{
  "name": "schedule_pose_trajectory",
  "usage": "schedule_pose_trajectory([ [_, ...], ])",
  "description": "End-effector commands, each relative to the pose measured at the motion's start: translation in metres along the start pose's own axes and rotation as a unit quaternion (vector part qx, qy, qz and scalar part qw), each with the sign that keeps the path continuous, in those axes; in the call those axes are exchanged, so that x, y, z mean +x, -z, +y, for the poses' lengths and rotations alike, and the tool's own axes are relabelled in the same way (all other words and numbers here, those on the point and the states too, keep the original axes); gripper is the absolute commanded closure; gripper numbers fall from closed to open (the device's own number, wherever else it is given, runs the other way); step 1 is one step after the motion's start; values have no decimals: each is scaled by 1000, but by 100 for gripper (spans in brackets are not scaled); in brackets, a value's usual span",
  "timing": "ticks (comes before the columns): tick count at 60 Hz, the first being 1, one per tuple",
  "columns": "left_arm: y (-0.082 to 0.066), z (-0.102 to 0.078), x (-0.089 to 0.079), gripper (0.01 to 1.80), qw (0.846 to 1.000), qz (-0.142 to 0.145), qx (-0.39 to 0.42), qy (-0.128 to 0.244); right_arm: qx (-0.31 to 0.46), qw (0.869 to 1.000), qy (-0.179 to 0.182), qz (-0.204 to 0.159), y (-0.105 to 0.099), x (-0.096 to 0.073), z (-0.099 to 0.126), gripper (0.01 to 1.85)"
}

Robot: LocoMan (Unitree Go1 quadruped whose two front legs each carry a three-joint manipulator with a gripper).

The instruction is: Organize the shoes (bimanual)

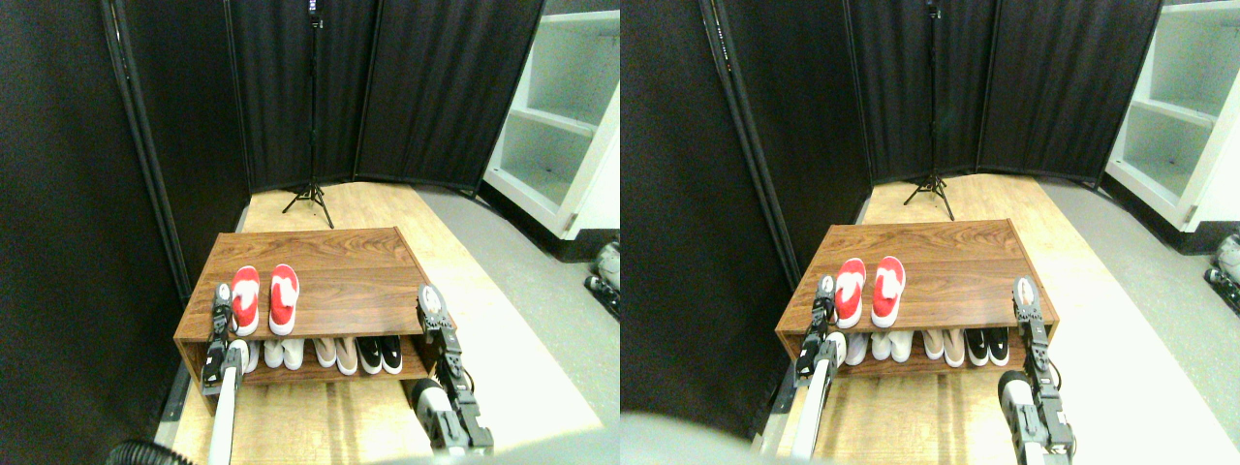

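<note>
A low wooden shoe rack (339, 266) with a walnut-grain top board stands on a light wood floor (320, 417), close beside a black curtain on its left. On the top board, toward the left end, lie two red slip-on sneakers (263, 296), side by side and near each other, toes pointing toward the robot, white lining showing. The remainder of the top board is bare wood. On the lower shelf, in a row from left to right: a white pair (283, 353), a beige pair (336, 353) and a black pair (380, 354) with white soles.
</note>
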Motion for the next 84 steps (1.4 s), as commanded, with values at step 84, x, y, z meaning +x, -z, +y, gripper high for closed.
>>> schedule_pose_trajectory([
  [84, 16, -14, -11, 180, 1000, 12, -24, 7, -3, 999, -36, 0, 13, 0, 12, 185],
])
